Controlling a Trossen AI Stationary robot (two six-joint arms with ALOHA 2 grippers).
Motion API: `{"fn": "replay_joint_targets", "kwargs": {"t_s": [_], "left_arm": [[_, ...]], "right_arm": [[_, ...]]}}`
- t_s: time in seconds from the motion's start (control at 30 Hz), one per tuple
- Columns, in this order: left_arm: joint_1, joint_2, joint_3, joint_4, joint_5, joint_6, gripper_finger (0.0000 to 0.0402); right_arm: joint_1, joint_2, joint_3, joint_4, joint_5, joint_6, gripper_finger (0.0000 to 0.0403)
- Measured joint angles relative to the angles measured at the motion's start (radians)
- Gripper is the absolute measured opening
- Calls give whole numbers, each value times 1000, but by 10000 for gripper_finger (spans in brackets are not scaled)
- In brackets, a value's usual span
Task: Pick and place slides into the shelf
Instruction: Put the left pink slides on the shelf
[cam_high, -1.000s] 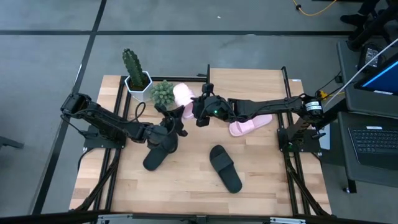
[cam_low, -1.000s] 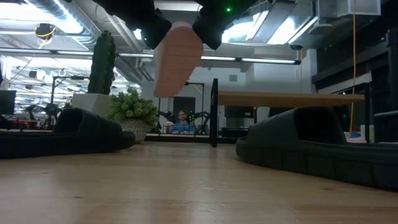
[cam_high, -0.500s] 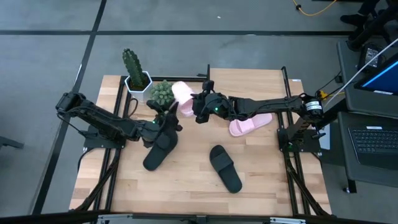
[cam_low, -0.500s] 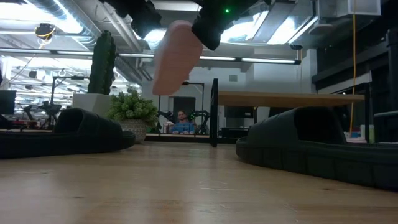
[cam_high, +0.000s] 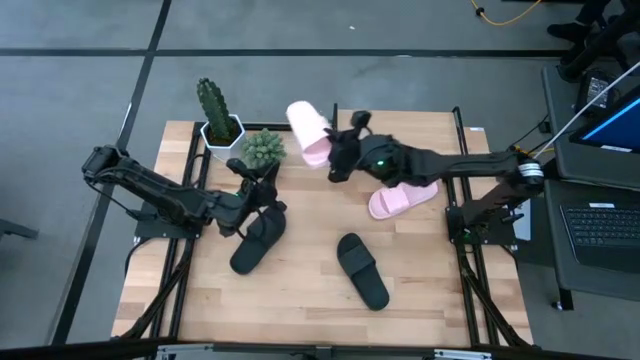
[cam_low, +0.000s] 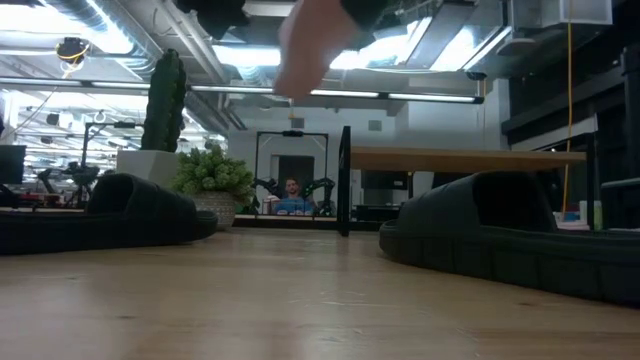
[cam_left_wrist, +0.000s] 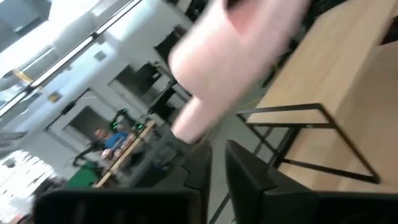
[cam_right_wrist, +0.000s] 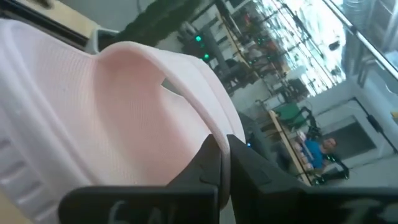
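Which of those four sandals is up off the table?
The pale pink slide held in the right gripper. The other pink slide and both black slides lie on the tabletop.

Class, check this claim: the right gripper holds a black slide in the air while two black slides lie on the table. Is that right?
Not quite. The right gripper holds a pink slide, not a black one, as the high view shows. Two black slides do lie on the table.

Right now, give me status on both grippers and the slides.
Right gripper shut on pale pink slide sandal, airborne left of shelf's wooden board. Left gripper empty, above matte black slide sandal. Potted cacti close by.
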Motion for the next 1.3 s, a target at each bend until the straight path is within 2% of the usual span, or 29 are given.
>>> {"fn": "replay_joint_targets", "kwargs": {"t_s": [0.1,0.2,0.33,0.47,0.77,1.07,1.3], "left_arm": [[18,-21,0,-49,85,-40,5],[49,-55,0,-117,183,-92,4],[111,-109,0,-225,362,-197,1],[175,-138,0,-299,494,-280,1],[241,-141,0,-383,547,-335,0],[270,-141,0,-382,547,-338,0],[277,-141,0,-382,546,-371,0]], "right_arm": [[3,-56,0,-83,70,29,12],[16,-96,0,-183,182,72,12],[46,-137,-35,-256,324,95,12],[60,-183,-92,-301,356,145,12],[64,-362,-353,-283,516,211,12],[64,-567,-619,-252,525,244,12],[64,-698,-688,-253,550,216,12]]}}
